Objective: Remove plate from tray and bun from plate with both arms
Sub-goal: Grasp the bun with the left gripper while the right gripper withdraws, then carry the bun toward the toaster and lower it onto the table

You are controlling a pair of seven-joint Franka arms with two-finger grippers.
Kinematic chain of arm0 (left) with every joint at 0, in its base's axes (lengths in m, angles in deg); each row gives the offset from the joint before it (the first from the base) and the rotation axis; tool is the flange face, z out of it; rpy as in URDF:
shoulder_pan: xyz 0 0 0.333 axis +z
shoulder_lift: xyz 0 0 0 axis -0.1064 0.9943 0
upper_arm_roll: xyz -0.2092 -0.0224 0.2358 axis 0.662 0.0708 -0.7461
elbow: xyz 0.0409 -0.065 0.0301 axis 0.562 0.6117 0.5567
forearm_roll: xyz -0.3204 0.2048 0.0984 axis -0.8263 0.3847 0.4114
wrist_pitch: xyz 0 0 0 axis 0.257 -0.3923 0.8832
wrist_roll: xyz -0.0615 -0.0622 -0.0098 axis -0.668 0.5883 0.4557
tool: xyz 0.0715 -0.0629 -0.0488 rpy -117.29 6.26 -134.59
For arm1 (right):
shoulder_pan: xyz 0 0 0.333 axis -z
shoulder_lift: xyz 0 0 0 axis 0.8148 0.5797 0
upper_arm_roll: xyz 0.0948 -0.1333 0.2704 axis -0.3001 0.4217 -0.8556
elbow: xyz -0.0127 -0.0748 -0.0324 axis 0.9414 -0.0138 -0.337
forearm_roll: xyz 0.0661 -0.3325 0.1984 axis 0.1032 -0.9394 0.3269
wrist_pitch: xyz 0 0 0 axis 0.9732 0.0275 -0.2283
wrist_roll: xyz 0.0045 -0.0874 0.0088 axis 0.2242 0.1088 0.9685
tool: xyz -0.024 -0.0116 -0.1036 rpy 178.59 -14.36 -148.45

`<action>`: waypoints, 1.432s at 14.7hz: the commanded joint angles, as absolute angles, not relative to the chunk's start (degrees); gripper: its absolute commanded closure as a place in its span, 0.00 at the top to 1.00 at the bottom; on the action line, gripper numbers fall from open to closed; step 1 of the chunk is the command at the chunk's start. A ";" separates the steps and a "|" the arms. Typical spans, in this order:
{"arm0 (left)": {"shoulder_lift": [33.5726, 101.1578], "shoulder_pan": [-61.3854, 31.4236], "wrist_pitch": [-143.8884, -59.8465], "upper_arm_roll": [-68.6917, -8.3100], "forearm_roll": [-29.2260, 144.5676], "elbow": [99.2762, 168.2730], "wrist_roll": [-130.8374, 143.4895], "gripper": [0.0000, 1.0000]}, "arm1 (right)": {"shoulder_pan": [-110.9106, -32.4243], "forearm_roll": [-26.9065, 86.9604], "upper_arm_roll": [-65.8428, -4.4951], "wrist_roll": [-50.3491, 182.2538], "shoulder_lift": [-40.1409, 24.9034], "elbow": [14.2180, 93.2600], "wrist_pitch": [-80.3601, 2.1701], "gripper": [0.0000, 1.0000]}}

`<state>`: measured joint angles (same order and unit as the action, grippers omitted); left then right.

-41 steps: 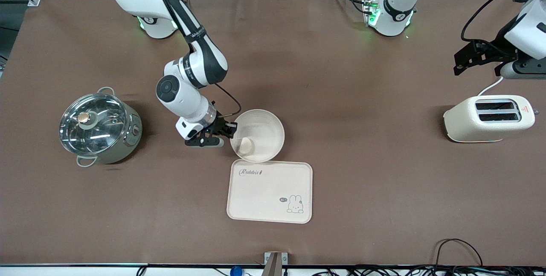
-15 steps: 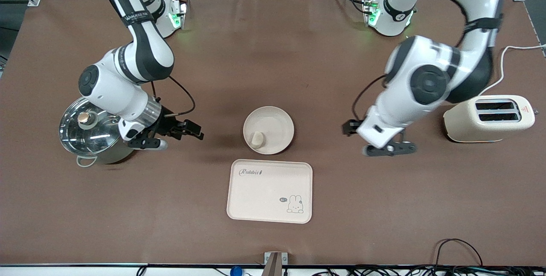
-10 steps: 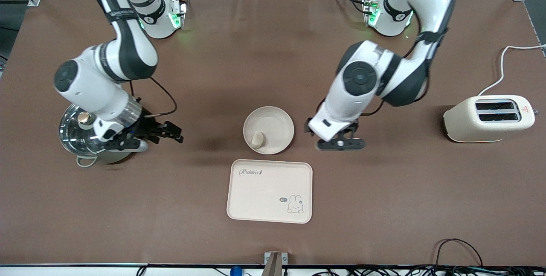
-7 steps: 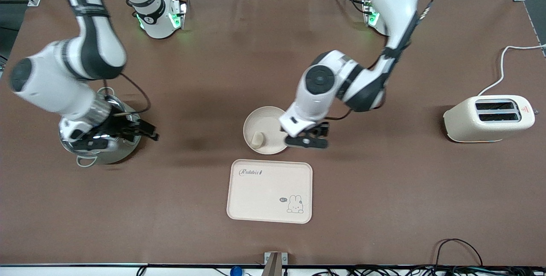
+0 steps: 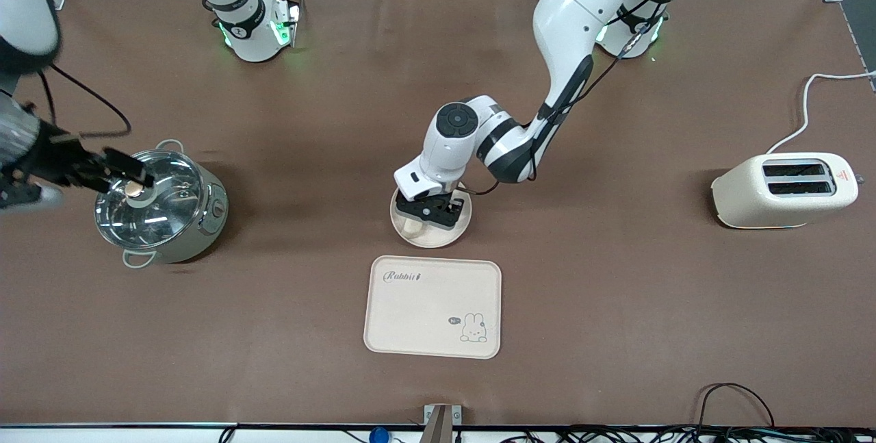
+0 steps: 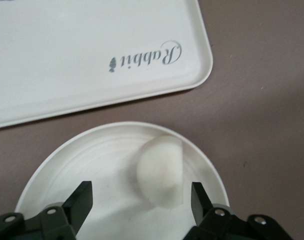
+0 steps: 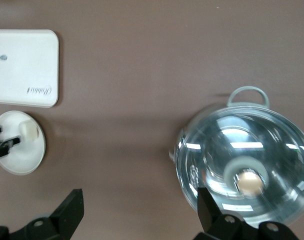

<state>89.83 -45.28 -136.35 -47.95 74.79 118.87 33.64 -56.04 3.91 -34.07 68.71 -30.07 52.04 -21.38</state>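
Note:
The round cream plate [image 5: 446, 235] lies on the table just farther from the front camera than the tray, with the pale bun [image 5: 410, 226] on it. My left gripper [image 5: 432, 213] is low over the plate, open. In the left wrist view the bun [image 6: 162, 170] lies on the plate [image 6: 92, 165] just ahead of the gap between the open fingers [image 6: 81, 199], touching neither; the left gripper [image 6: 140, 200] is empty. My right gripper [image 5: 145, 176] is open and empty over the pot's lid. The right wrist view shows plate [image 7: 22, 155], bun [image 7: 28, 130] and that gripper [image 7: 139, 210].
A steel pot with a glass lid [image 5: 161, 203] stands at the right arm's end; it also shows in the right wrist view [image 7: 247, 170]. A cream rabbit tray [image 5: 432, 307] lies nearer the camera than the plate. A cream toaster [image 5: 783, 190] stands at the left arm's end.
My right gripper let go of the plate and drew away to over the pot. My left arm swung in from the toaster end and came down over the plate and bun.

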 commanded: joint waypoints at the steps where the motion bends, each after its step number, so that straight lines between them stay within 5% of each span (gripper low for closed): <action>1: 92.89 -45.75 -143.06 -48.74 76.15 117.12 33.63 0.85 | -55.98 -2.67 -34.99 64.36 -33.36 47.90 -14.20 1.00; 6: 95.09 -45.83 -147.30 -48.92 76.07 116.68 33.80 0.75 | -54.23 -4.35 -35.25 64.26 -33.37 43.84 -11.45 1.00; 12: 94.66 -46.36 -147.13 -48.92 76.07 116.94 33.98 0.17 | -43.67 -4.53 -44.40 63.74 -34.16 42.96 -10.66 1.00; 16: 90.63 -44.00 -143.11 -49.00 76.24 117.38 33.98 0.05 | -43.76 -9.27 -46.85 60.48 -33.63 43.05 -10.75 1.00; 21: 80.43 -35.22 -123.51 -48.92 76.24 117.56 33.62 0.01 | -45.25 -9.19 -47.65 55.57 -33.63 42.87 -8.12 1.00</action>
